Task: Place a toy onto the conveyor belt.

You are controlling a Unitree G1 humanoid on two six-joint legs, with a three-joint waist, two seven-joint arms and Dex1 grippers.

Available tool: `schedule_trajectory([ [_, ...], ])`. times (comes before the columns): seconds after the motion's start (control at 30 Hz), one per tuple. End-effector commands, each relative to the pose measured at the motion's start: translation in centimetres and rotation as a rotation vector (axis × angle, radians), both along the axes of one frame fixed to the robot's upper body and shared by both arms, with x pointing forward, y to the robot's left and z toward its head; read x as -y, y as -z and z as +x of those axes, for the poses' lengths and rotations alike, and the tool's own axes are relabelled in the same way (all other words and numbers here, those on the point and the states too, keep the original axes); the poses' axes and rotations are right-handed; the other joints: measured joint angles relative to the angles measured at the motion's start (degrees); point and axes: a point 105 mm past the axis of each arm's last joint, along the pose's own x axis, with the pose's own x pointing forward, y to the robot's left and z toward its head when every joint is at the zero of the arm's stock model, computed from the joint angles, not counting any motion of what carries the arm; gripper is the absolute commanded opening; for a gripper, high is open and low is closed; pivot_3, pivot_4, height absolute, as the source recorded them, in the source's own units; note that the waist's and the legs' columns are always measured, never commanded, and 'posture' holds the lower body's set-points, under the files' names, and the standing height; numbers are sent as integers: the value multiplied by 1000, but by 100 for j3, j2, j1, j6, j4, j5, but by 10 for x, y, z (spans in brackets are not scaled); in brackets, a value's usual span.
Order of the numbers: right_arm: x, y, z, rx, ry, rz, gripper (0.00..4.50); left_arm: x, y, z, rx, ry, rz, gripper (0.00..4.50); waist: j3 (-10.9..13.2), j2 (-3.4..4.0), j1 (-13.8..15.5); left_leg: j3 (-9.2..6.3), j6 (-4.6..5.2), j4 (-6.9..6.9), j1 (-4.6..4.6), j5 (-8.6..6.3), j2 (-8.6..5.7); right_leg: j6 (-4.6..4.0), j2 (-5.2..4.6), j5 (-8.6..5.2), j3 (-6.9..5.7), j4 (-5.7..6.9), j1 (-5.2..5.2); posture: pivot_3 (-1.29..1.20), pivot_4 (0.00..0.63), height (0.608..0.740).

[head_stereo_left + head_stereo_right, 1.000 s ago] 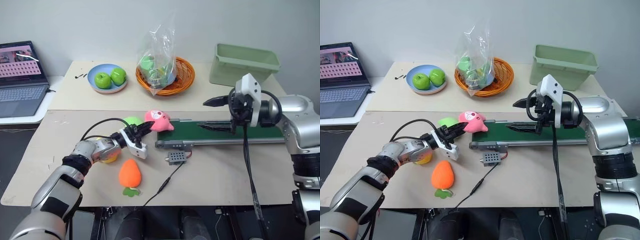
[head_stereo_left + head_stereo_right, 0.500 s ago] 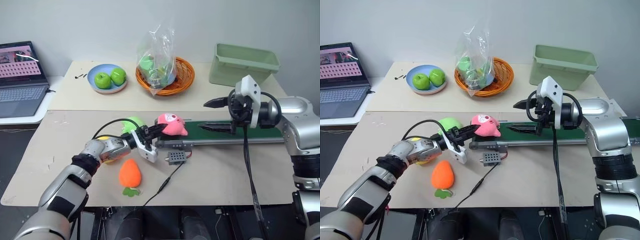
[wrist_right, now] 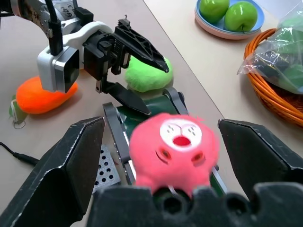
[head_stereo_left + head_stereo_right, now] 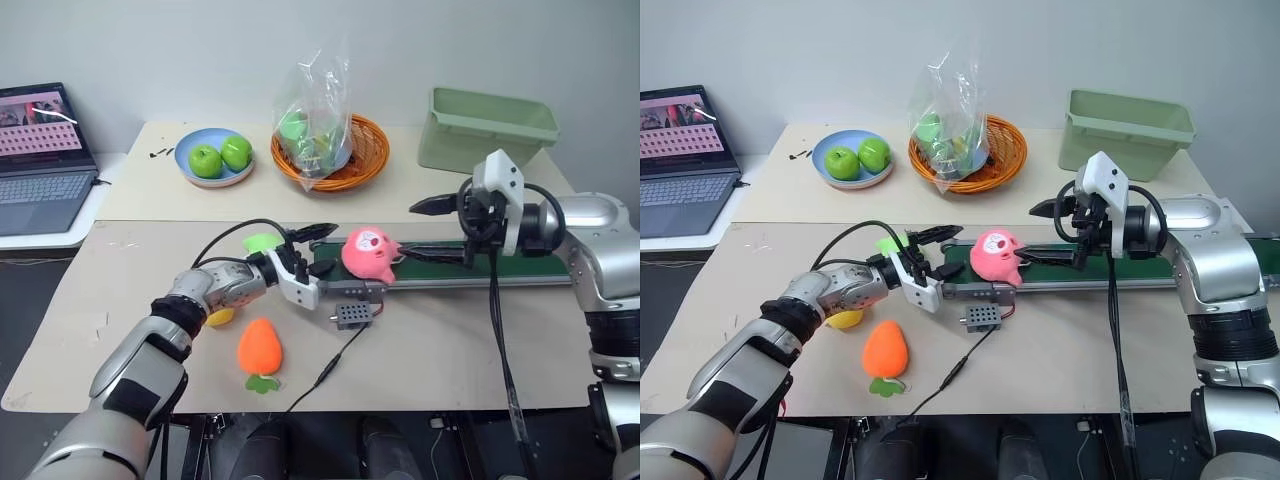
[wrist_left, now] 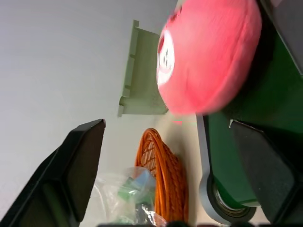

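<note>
From my head cameras, my left pincer stands wide open at the belt's near end, one finger above and one below, with nothing between them. The toy sits on the belt at 3 o'clock from that pincer, just beside its tips but apart from them. My right pincer hangs over the belt at 3 o'clock from the toy, its two fingers spread and holding nothing. On the surface, the green plush lies behind my left wrist, the yellow plush beneath my forearm, and the orange carrot plush at 7 o'clock from the pincer. The small grey box sits against the belt frame at 6 o'clock from the toy. At 12 o'clock stand the orange basket with a clear bag, the blue plate of apples and the pale bin; a laptop sits at 9 o'clock.

In my left wrist view, my two fingers stand far apart, and the toy lies beyond them on the belt, untouched.

In my right wrist view, my fingers are spread wide with the toy between and beyond them on the belt; my left pincer gapes open just past it.
</note>
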Motion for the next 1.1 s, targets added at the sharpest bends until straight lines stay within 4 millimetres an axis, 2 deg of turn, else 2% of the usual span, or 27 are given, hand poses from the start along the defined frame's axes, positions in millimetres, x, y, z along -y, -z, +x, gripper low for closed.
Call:
schedule_trajectory([
  [0.03, 0, -14, -7, 41, -32, -4, 4500, -4, -38, 5, 21, -15, -130, 4443, 0, 0, 0, 0, 0, 1, 0, 0, 0, 0, 0, 0, 0, 0, 0, 0, 150, 740],
  [0.13, -1, -15, -8, 40, -42, -6, 4500, -12, -50, 11, -79, -66, -241, 4443, 0, 0, -3, 0, 1, 3, 0, 0, 0, 0, 0, 0, 0, 1, 0, 0, 150, 740],
  [0.2, -3, -15, -10, 34, -63, -7, 4500, -20, -40, 15, -384, -99, -353, 4443, -2, 4, -14, -1, 1, 6, 2, -1, 1, 0, 0, 0, 1, 1, 0, 0, 150, 740],
  [0.27, -5, -15, -12, 27, -81, -6, 4500, -24, -28, 4, -649, -54, -396, 4443, -3, 5, -38, -1, 4, 17, 0, -2, 5, 0, 2, 0, 4, 5, 1, 0, 150, 740],
  [0.4, -8, -14, -15, 20, -113, 2, 4500, -37, -33, -13, -920, -17, -483, 4443, -2, 6, -102, -7, 13, 40, -6, -8, 12, 1, 11, -1, 7, 9, 1, 0, 150, 740],
  [0.53, -13, -17, -20, 4, -163, 57, 4500, -62, -38, -35, -1033, -26, -558, 4443, -2, 6, -119, -21, 15, 51, 6, -9, 13, 1, 10, -1, 8, 5, 12, 0, 150, 740],
  [0.6, -14, -18, -20, -3, -171, 69, 4500, -71, -41, -40, -1074, -49, -606, 4443, -2, 7, -138, -31, 17, 48, 27, -10, 14, 2, 10, -1, 14, -2, 29, 0, 150, 740],
  [0.77, -13, -17, -18, -26, -171, 70, 4500, -80, -57, -62, -1142, 27, -656, 4443, -2, 7, -98, -40, 19, 49, 56, -12, 13, 4, 9, -2, 7, -13, 69, 0, 150, 740],
  [0.9, -15, -14, -18, -32, -176, 76, 4500, -88, -52, -64, -1157, -66, -716, 4443, -2, 7, -54, -39, 18, 46, 60, -12, 13, 4, 10, -2, 7, -13, 69, 0, 150, 740],
  [1.1, -15, -13, -17, -35, -179, 75, 4500, -91, -63, -71, -1183, -23, -814, 4443, -2, 7, -16, -39, 18, 47, 59, -12, 13, 3, 9, -2, 9, -13, 69, 0, 150, 740],
])
